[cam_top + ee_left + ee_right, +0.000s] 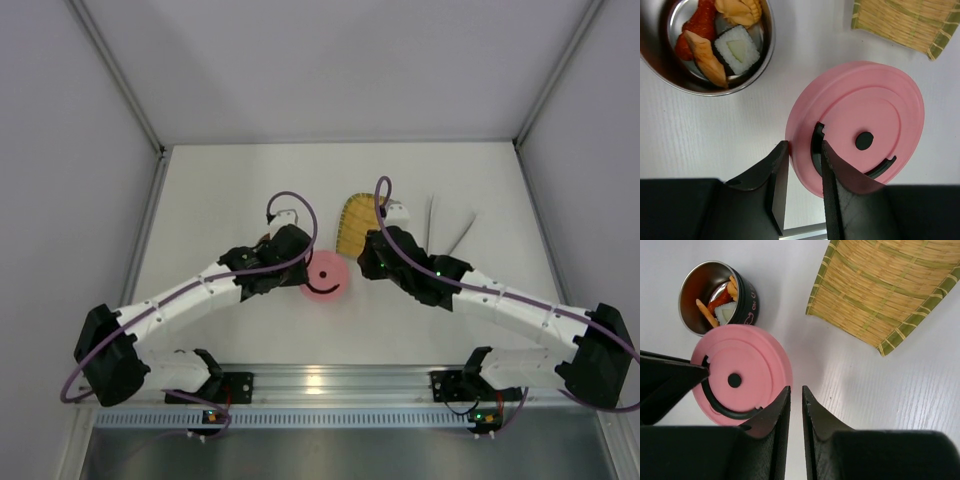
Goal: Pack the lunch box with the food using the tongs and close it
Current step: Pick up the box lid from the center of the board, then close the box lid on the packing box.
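Leftmost, in the left wrist view: lunch box (pixel 769 47), steel, mouth up, lid off, holding the food (pixel 737 50). Packed with orange pieces, a red one and a dark-and-white roll, none standing above the rim.

Next, left gripper (pixel 804 146), pinching the near edge of the pink lid (pixel 860 107), one finger outside the rim, the other on top. Lid at about 4 o'clock from the bowl, just beside it, not touching. Smile mark up. Round, so no long axis; held up clear of the table.

Then right gripper (pixel 796 390), at the lid's 3 o'clock side, pressed nearly together with a thin slit, nothing in it.

Further right, yellow woven tray (pixel 355 225) at 1 o'clock from the lid, bare of food. Rightmost, the tongs (pixel 431 218), lying on the table, held by neither claw. Long axis roughly 12 to 6, V spreading toward 12 and 1, joined end toward 6 near the right arm.

Likely trouble: edge-only pinch, so could pivot or slip during the carry. Could land cocked on the rim or on a leaning orange piece. Light bowl, apt to skid if nudged sideways. Close quarters between the two claws, hence a knock.
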`<move>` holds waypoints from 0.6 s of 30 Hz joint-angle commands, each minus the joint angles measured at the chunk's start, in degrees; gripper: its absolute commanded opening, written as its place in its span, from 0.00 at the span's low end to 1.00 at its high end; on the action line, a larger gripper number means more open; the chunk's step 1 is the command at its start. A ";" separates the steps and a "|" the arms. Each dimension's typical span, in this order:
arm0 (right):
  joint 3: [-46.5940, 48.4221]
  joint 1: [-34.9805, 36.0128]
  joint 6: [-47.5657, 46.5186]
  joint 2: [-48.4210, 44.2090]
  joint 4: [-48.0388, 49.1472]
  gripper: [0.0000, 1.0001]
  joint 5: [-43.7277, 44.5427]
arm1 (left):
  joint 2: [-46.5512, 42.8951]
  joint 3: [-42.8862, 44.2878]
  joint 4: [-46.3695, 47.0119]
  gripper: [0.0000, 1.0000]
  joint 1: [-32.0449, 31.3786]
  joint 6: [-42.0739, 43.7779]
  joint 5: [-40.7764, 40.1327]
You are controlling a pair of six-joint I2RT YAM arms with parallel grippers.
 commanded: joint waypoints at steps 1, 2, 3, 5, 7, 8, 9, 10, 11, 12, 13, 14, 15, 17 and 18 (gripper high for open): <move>2.83 0.05 -1.17 -1.26 -2.35 0.15 1.22 | -2.63 2.24 -1.25 0.18 2.66 0.58 -1.30; 2.92 0.05 -1.26 -1.26 -2.44 0.15 1.13 | -2.81 2.24 -1.34 0.18 3.37 0.93 -1.04; 2.92 0.05 -1.26 -1.17 -2.44 0.15 1.13 | -3.33 2.24 -1.34 0.18 4.85 1.46 -0.69; 3.01 0.05 -1.35 -1.00 -2.53 0.15 1.13 | -4.30 2.32 -1.52 0.18 6.27 2.34 -0.42; 3.27 0.05 -1.44 -0.82 -2.62 0.15 0.96 | -4.57 2.41 -1.69 0.18 8.73 2.95 0.45; 3.27 0.05 -1.53 -0.64 -2.53 0.15 0.87 | -4.92 2.33 -1.52 0.18 9.69 3.74 0.72; 3.53 0.05 -1.53 -0.47 -2.53 0.15 0.78 | -5.01 2.41 -1.52 0.18 11.62 4.01 1.16; 3.62 0.05 -1.53 -0.12 -2.62 0.15 0.52 | -4.92 2.41 -1.34 0.18 12.68 4.36 2.29; 3.88 0.05 -1.61 0.15 -2.62 0.15 0.52 | -5.09 2.41 -1.08 0.18 14.69 4.97 2.83; 3.97 0.05 -1.61 0.32 -2.62 0.15 0.43 | -5.10 2.41 -0.90 0.18 15.67 5.33 3.35; 4.06 -0.04 -1.70 0.50 -2.53 0.15 0.43 | -5.01 2.41 -0.73 0.18 17.42 6.03 4.23; 4.06 -0.04 -1.62 0.59 -2.53 0.15 0.43 | -5.01 2.41 -0.72 0.18 17.44 6.29 4.50; 4.15 0.05 -1.70 0.76 -2.44 0.15 0.34 | -5.01 2.41 -0.46 0.19 19.09 6.56 4.85; 4.24 0.05 -1.88 1.03 -2.36 0.15 0.08 | -4.75 2.33 -0.20 0.19 20.86 7.52 5.99; 4.24 0.05 -1.88 1.29 -2.27 0.15 -0.01 | -4.48 2.24 0.06 0.18 22.52 7.70 6.34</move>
